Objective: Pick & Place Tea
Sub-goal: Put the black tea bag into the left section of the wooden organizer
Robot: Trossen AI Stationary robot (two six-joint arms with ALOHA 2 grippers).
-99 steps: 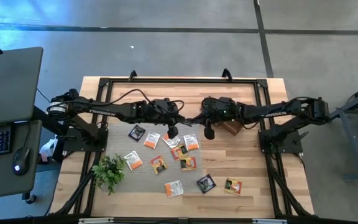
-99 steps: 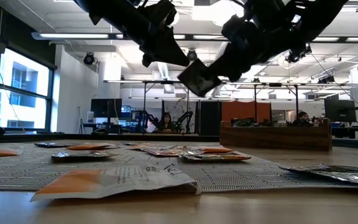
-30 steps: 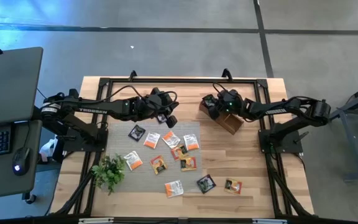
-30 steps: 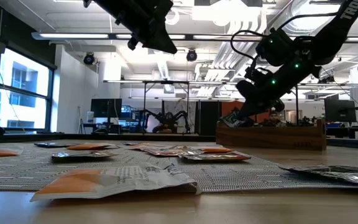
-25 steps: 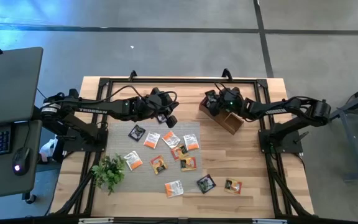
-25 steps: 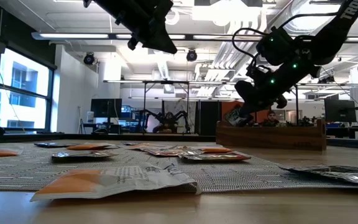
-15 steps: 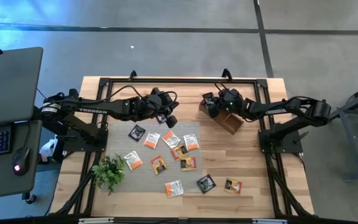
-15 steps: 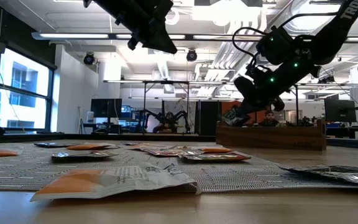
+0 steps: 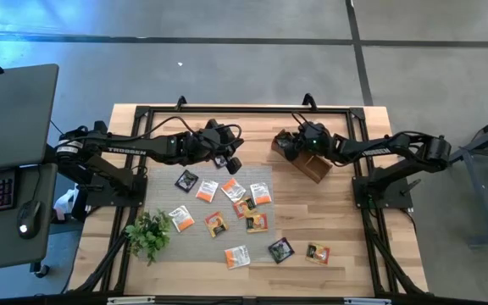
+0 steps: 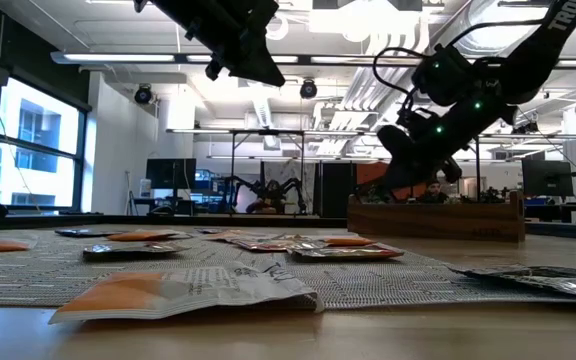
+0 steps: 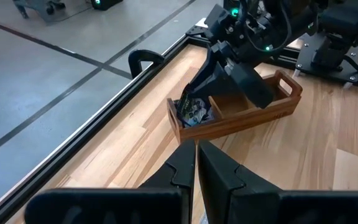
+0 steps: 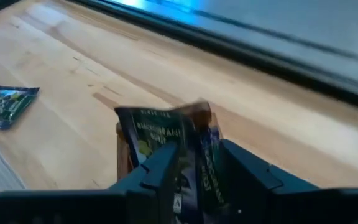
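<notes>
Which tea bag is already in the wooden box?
The black tea sachet standing in the end compartment of the wooden box, right under the right hand. All the other sachets lie flat on the table or grey mat.

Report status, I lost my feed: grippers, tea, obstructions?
Right gripper open over wooden tray, black sachet in its end compartment. Left gripper shut, empty, hovering. Nothing blocking.

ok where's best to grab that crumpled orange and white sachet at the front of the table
Probably from straight above, pinching the raised, crumpled edge of the orange-and-white sachet. It lies flat partly on the bare wooden table, partly on the grey mat, and only that puckered side stands clear of the surface.
</notes>
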